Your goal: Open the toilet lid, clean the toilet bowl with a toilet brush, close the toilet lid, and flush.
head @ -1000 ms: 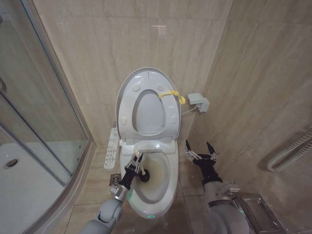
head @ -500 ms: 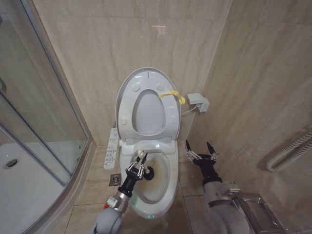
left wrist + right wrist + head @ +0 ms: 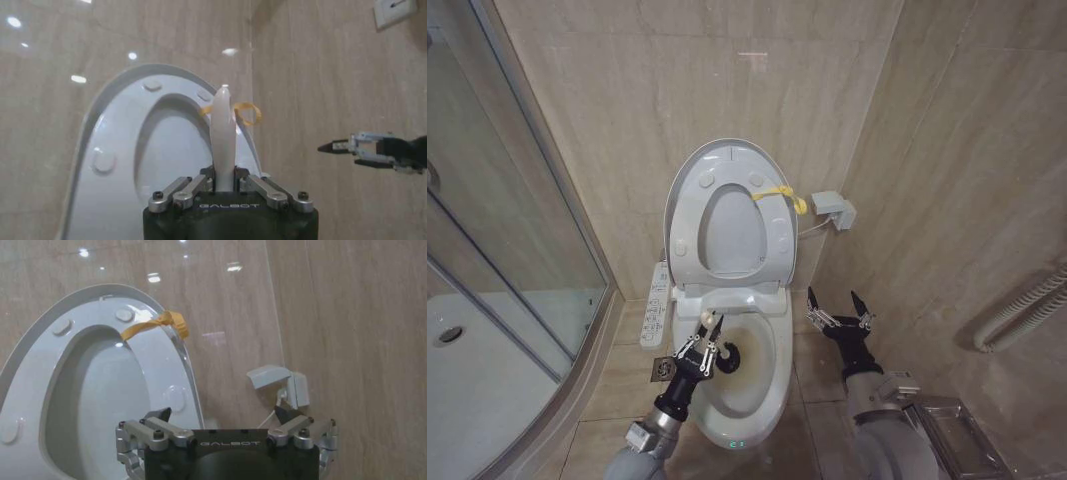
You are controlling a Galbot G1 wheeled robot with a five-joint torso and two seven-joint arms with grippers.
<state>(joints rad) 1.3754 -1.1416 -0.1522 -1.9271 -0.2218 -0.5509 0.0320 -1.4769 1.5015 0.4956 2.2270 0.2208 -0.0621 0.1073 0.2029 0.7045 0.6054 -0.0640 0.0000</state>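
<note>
The glossy white oval plastic toilet lid [image 3: 727, 215], with its small yellow loop tag [image 3: 779, 194] at the 2 o'clock edge, stands raised against the beige tiled wall [image 3: 657, 90]; below it, toward 6 o'clock, the white ceramic toilet bowl [image 3: 767, 385] shows brownish-yellow staining; the left gripper [image 3: 708, 338] pinches the thin pale handle of the toilet brush [image 3: 728, 355], whose dark round bristle head sits inside the bowl at its 9 o'clock side; the right gripper [image 3: 838, 306] hovers with fingers spread at 3 o'clock of the bowl, apart from it, well above the tiled floor [image 3: 812, 365]
</note>
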